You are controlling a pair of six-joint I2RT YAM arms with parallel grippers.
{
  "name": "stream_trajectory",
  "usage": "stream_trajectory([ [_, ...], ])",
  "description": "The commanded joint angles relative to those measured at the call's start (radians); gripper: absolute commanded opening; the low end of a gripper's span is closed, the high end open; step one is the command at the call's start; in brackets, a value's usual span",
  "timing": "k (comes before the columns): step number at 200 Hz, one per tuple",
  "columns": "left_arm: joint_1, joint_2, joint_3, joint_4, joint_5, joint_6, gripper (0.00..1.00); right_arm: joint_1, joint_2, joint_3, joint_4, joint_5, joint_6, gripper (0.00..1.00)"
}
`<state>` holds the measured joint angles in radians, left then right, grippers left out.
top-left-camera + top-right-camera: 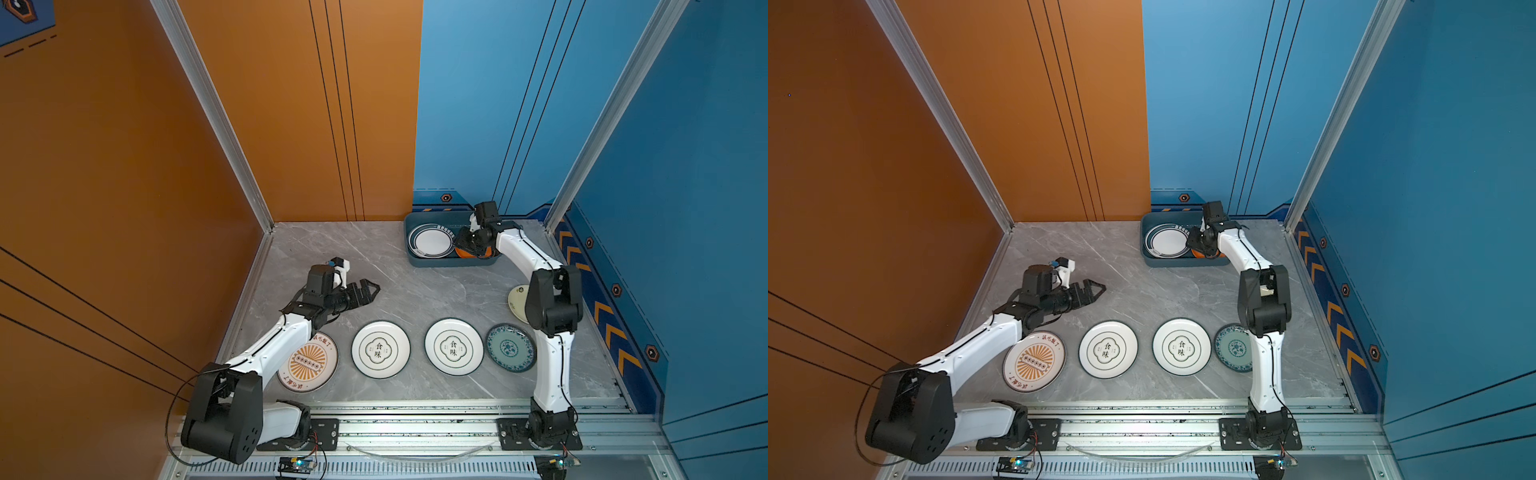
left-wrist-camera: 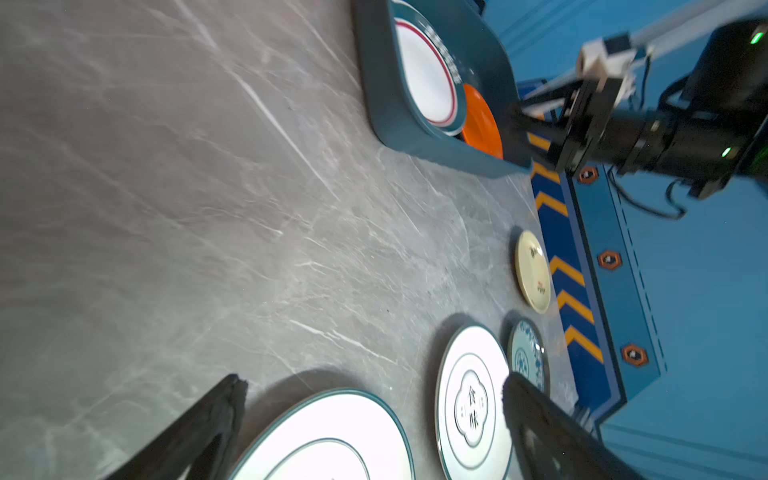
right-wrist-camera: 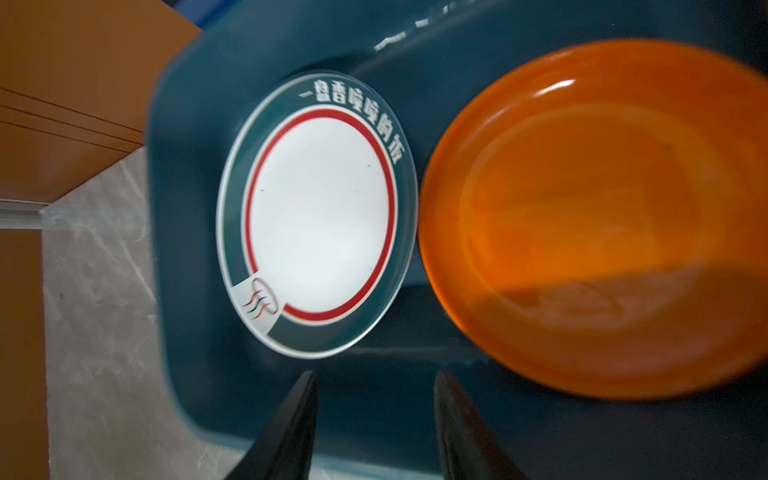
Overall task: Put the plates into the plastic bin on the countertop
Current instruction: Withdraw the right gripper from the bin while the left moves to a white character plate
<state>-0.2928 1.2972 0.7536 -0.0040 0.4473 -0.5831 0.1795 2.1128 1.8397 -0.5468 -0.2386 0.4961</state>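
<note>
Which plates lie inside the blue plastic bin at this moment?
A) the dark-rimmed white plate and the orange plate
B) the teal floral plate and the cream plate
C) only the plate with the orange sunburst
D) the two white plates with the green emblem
A: the right wrist view shows the dark-rimmed white plate and the orange plate lying side by side in the plastic bin.

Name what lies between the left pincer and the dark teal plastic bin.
Nothing: only bare grey marble countertop separates the left pincer from the teal plastic bin, seen in both top views.
</note>
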Motion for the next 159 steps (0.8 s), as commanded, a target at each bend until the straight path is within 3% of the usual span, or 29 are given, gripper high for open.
stream_trajectory([
  [1,-0.099,0.035,0.074,-0.030,0.028,0.072,0.98,-0.015,-0.155,-0.132,0.028,0.050,-0.049,0.49],
  [54,-0.296,0.231,0.209,-0.033,0.057,0.161,0.98,-0.072,-0.379,-0.453,0.132,0.015,-0.030,0.50],
  [81,-0.354,0.377,0.323,-0.059,0.073,0.206,0.91,-0.098,-0.461,-0.589,0.197,-0.017,-0.011,0.50],
  [107,-0.393,0.488,0.440,-0.160,0.023,0.279,0.88,-0.125,-0.524,-0.681,0.226,-0.030,-0.009,0.51],
  [147,-0.385,0.613,0.514,-0.177,0.084,0.295,0.64,-0.169,-0.597,-0.792,0.278,-0.064,0.003,0.51],
  [159,-0.385,0.641,0.525,-0.177,0.102,0.295,0.63,-0.179,-0.606,-0.814,0.283,-0.071,-0.001,0.51],
])
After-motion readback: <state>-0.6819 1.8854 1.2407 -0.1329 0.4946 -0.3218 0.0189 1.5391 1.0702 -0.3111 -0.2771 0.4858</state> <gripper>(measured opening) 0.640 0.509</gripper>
